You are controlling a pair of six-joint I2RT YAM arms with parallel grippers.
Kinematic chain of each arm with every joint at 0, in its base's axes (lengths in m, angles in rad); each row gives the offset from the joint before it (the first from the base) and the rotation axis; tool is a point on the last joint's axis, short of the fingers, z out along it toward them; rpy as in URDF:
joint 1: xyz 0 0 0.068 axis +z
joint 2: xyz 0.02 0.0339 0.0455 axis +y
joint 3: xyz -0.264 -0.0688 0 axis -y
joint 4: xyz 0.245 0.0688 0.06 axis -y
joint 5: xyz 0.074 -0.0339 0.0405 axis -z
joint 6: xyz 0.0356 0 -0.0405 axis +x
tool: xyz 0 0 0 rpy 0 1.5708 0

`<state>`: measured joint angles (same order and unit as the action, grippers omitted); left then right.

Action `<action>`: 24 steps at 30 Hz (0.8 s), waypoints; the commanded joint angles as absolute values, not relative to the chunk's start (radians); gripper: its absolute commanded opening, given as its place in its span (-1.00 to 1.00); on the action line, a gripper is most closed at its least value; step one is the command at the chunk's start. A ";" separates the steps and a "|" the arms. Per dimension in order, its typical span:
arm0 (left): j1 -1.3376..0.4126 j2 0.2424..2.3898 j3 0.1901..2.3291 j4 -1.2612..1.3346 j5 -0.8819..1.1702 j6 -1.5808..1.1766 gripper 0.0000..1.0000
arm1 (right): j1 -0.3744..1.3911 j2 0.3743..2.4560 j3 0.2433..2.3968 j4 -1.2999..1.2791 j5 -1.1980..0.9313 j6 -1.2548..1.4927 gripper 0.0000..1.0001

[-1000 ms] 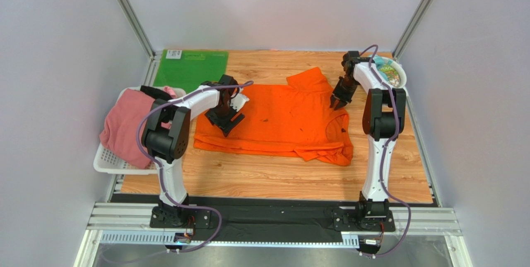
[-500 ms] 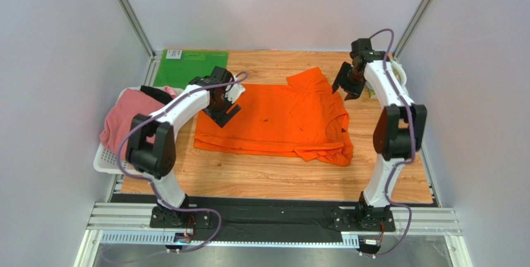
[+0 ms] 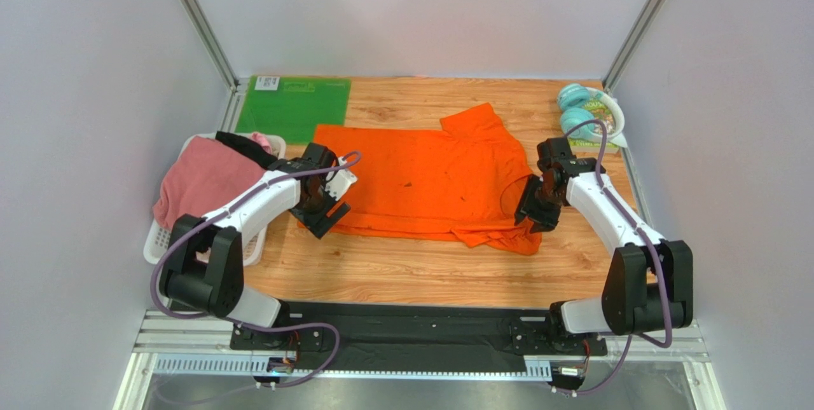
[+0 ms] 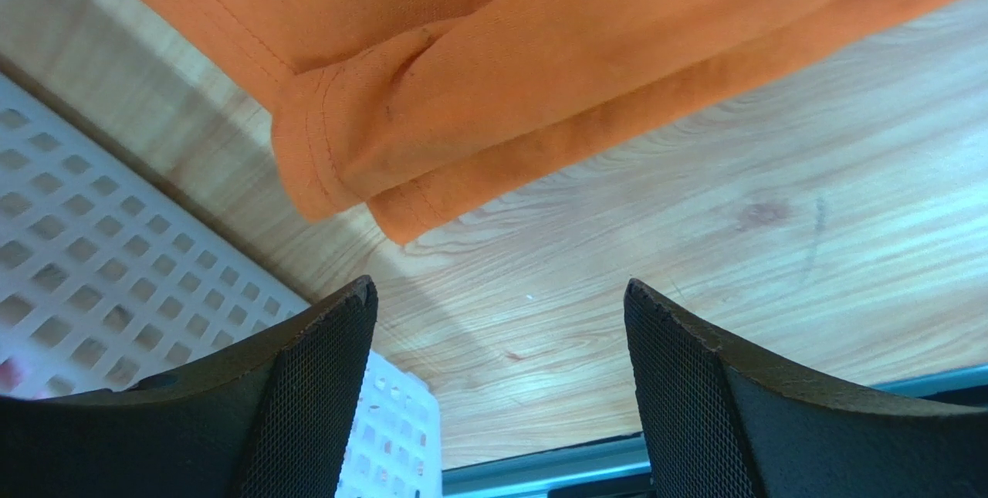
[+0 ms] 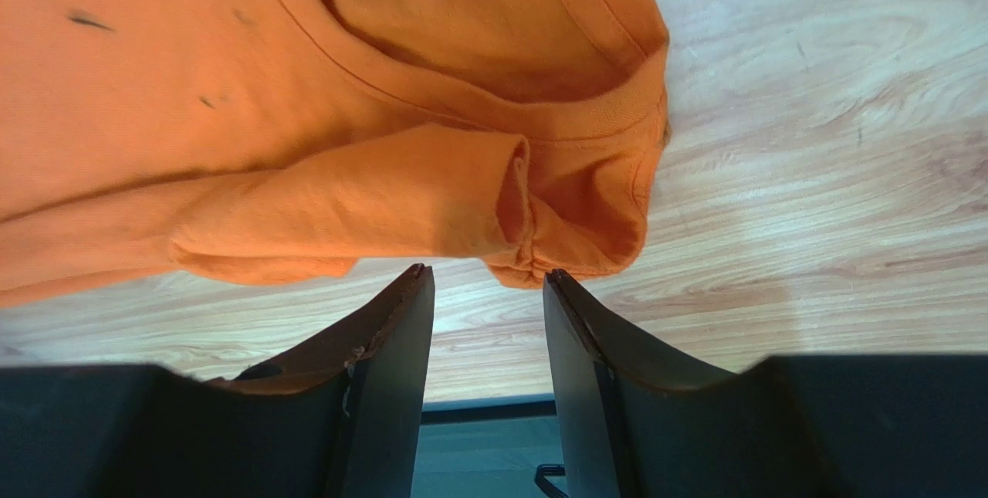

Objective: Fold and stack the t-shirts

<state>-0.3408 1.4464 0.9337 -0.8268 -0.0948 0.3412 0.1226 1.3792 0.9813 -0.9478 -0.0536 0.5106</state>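
At the near edge: my left claw (image 4: 499, 307) and right claw (image 5: 487, 284) are hovering agape, empty.
Bright orange cloth t-shirt (image 3: 420, 181): likely skewing if I'm pinching one layer.

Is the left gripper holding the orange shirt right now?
No, the left gripper stands open over the table, with the orange shirt lying ahead of it.

White shells, black joints and lilac cables (image 3: 179, 232) are covering the left arm (image 3: 250, 205) and right arm (image 3: 611, 215), black textured fingers (image 4: 307, 405) tipping them.
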 commanded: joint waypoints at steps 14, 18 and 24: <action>-0.216 1.598 1.035 -0.755 -0.006 0.302 0.65 | 0.121 1.299 0.957 -0.914 -0.018 0.509 -0.16; -0.207 1.603 1.029 -0.747 -0.005 0.302 0.65 | 0.121 1.305 0.939 -0.902 -0.017 0.512 -0.19; -0.195 1.605 1.015 -0.727 -0.012 0.304 0.48 | 0.121 1.305 0.930 -0.894 -0.009 0.509 -0.45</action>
